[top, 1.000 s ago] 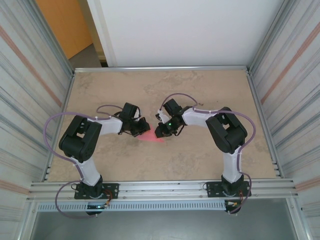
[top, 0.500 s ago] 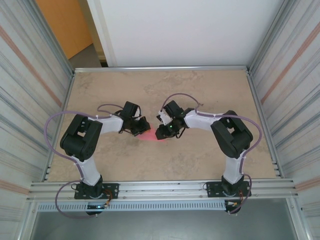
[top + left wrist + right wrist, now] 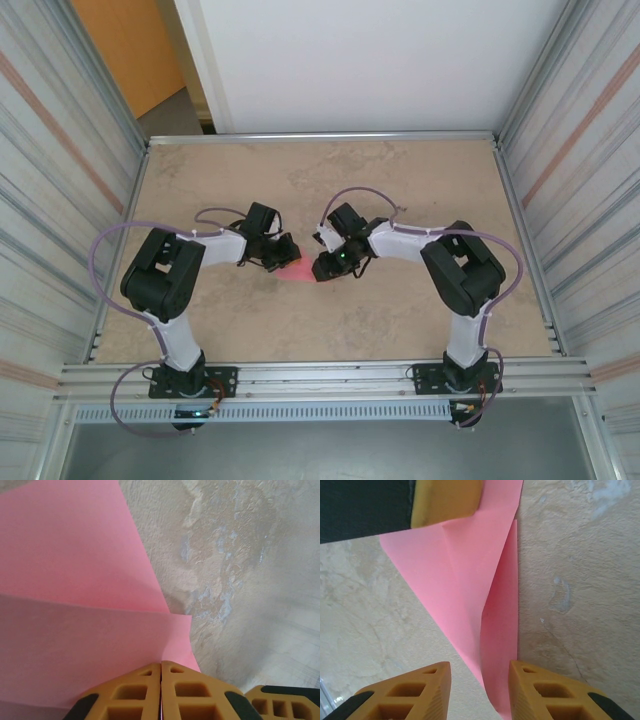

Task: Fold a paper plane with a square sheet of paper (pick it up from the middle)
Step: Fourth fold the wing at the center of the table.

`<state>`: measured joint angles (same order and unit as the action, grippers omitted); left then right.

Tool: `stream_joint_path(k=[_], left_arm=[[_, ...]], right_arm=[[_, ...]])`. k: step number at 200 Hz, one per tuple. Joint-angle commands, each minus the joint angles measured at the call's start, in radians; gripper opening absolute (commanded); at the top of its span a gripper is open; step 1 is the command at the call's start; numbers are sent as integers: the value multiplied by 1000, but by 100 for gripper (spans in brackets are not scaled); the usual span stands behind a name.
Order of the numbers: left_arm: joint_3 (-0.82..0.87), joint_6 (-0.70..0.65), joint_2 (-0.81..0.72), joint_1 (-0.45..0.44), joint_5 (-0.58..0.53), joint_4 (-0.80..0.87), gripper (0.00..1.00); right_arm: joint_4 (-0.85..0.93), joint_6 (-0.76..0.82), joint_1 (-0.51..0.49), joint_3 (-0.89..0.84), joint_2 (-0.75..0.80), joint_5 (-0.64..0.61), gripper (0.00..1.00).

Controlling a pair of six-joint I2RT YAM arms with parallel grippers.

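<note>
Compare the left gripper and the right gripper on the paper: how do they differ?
The left gripper is shut, jaws pressed together on the square sheet of paper; the right gripper is open, jaws apart. The left gripper pinches the paper's wider end, while the right gripper only straddles its pointed tip without clamping it. Both have orange jaws and sit low over the table, facing each other.

My left gripper [image 3: 161, 667] is clamped, its yellow fingers [image 3: 132, 695] flush together on the near edge of the pink paper [image 3: 75, 570]. The paper spreads left, one folded layer lapping another. Bare mottled table [image 3: 250, 570] lies right.
</note>
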<state>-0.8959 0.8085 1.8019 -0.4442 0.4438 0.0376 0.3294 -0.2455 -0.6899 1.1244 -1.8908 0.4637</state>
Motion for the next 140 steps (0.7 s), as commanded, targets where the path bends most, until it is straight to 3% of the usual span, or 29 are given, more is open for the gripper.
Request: stream_joint_path(k=[1, 87, 140], left_arm=[[4, -24, 30, 7, -33, 69, 10], [-7, -29, 6, 7, -30, 80, 10], [-14, -30, -107, 10, 24, 26, 15]], right_arm=[[31, 43, 1, 31, -24, -17, 34], [23, 38, 23, -1, -72, -1, 24], [27, 30, 36, 1, -104, 52, 17]])
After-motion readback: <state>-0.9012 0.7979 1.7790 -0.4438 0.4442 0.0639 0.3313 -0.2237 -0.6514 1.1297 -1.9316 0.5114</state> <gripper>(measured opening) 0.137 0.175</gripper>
